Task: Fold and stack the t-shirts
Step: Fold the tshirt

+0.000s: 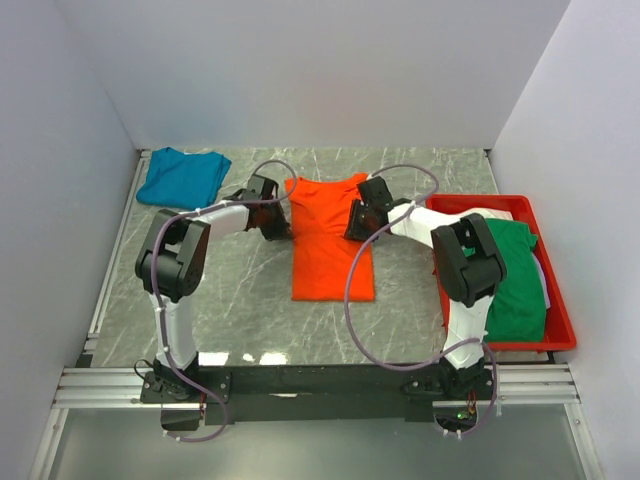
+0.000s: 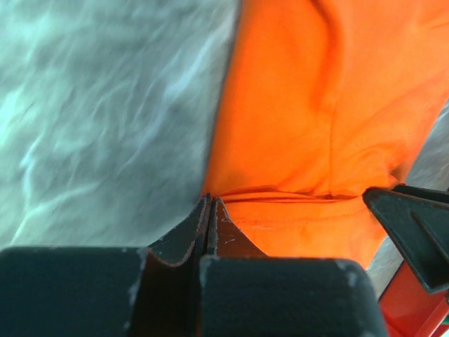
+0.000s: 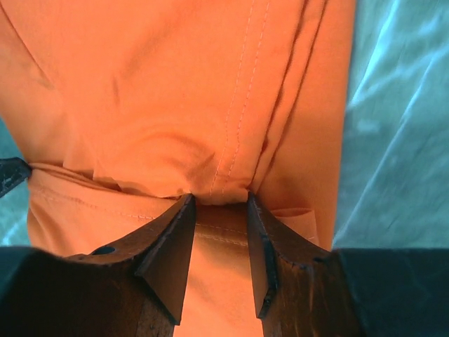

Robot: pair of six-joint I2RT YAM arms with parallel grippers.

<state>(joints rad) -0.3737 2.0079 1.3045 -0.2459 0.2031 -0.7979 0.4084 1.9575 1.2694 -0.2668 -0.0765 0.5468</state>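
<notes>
The bright orange t-shirt (image 1: 330, 262) lies in the middle of the table, folded into a long narrow strip. My left gripper (image 1: 277, 228) is at its left edge; in the left wrist view its jaws (image 2: 209, 201) are pressed shut at the edge of the orange cloth (image 2: 316, 105), and a crease runs from the tips. My right gripper (image 1: 357, 224) is at the right edge; its jaws (image 3: 221, 200) are part open around a pucker of orange cloth (image 3: 175, 84). The teal shirt (image 1: 183, 176) lies folded at the back left. The green shirt (image 1: 518, 282) and the white shirt (image 1: 480, 214) lie in the tray.
The red plastic tray (image 1: 562, 325) stands at the right edge of the table, next to the right arm. White walls close in the back and both sides. The right gripper's finger (image 2: 410, 221) shows in the left wrist view.
</notes>
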